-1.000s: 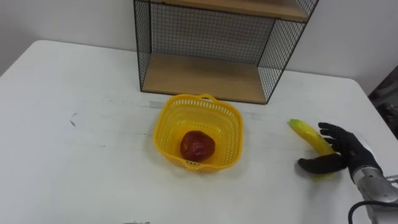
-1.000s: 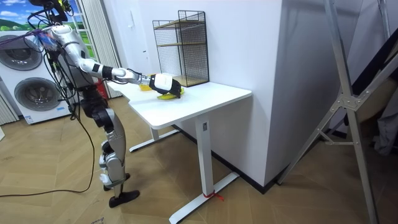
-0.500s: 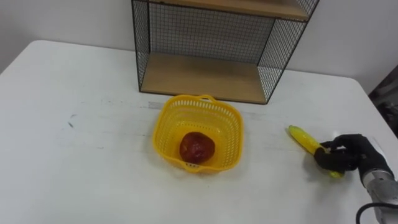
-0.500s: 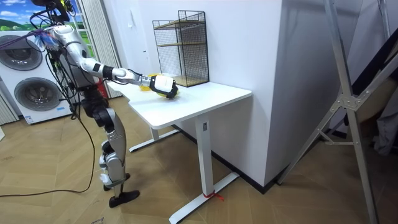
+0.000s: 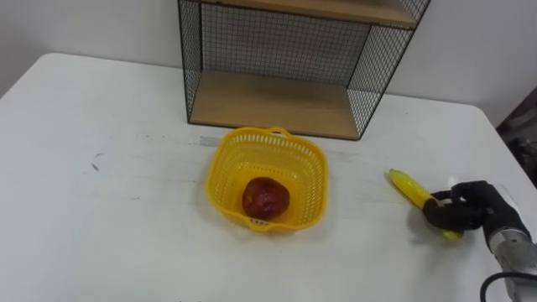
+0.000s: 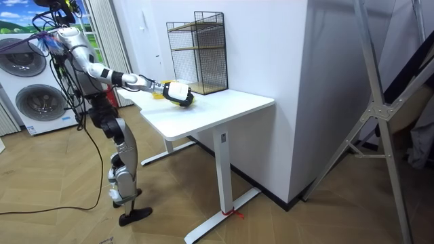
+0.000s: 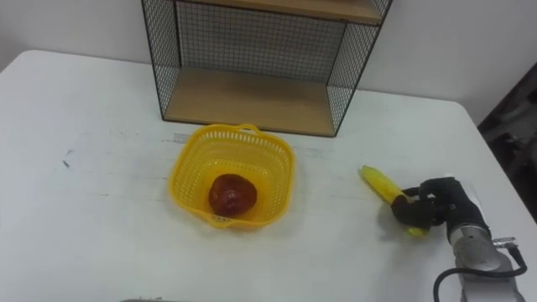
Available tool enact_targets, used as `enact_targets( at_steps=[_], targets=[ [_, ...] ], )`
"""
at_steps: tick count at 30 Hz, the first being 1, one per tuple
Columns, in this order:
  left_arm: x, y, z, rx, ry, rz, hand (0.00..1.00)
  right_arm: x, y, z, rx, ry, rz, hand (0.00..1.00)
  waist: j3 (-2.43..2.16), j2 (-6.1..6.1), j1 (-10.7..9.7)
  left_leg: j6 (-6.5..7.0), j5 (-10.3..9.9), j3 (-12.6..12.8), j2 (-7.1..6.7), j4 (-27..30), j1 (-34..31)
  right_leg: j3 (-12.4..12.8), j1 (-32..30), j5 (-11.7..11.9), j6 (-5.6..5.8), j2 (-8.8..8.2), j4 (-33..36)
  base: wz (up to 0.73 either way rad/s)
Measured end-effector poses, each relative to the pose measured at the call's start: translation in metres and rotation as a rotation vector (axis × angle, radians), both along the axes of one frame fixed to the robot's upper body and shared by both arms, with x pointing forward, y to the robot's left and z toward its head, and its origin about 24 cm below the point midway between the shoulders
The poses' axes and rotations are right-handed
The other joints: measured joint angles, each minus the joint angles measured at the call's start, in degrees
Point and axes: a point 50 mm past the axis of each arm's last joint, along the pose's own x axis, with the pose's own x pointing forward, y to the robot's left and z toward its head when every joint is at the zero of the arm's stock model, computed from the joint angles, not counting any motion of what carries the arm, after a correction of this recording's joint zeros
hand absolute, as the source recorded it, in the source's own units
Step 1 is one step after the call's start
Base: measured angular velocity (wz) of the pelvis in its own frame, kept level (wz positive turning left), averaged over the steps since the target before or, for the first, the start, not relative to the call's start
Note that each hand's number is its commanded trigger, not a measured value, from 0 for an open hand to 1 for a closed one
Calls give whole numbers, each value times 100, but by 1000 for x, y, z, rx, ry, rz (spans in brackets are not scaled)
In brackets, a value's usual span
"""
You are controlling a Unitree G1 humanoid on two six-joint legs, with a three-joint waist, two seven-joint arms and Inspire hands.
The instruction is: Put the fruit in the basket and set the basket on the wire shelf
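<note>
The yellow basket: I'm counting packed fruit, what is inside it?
One red fruit lies in the basket; the floor under it is covered. The banana is outside, gripped by the right robot hand.

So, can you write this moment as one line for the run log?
right robot hand: curled round banana, right of basket | basket: on table before wire shelf, red fruit inside | next: banana into basket

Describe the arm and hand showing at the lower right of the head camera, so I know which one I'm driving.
That is the right hand. It has black fingers and a black palm on a grey metal cylindrical wrist, and a dark cable loops beside the forearm. In the room view the back of the hand carries a white cover, and the arm behind it alternates silver and black segments.
</note>
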Motion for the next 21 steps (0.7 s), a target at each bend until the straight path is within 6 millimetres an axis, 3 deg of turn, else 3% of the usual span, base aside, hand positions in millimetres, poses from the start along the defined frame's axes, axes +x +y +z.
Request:
enact_targets(
  at_steps=[7, 13, 21],
  targets=[
    [-3, -2, -2, -6, 13, 2, 0, 5, 6, 5, 23, -23, 20, 100, -3, -11, -3, 0, 0, 48, 4, -3, -16, 54, -6, 0, 0, 3, 8, -3],
    [-3, -3, -2, -13, 8, 4, 0, 26, 33, 32, 10, -148, 153, 100, 41, 95, 2, 2, 1, 133, 11, -2, -39, 121, -106, 2, -3, 3, 82, -7],
    [-2, -12, -5, -37, -1, 4, 0, 42, 58, 77, 104, -398, 209, 100, 23, 177, 4, 3, 2, 131, 13, -3, -40, 153, -113, 2, -3, 3, 79, 0]
  ],
)
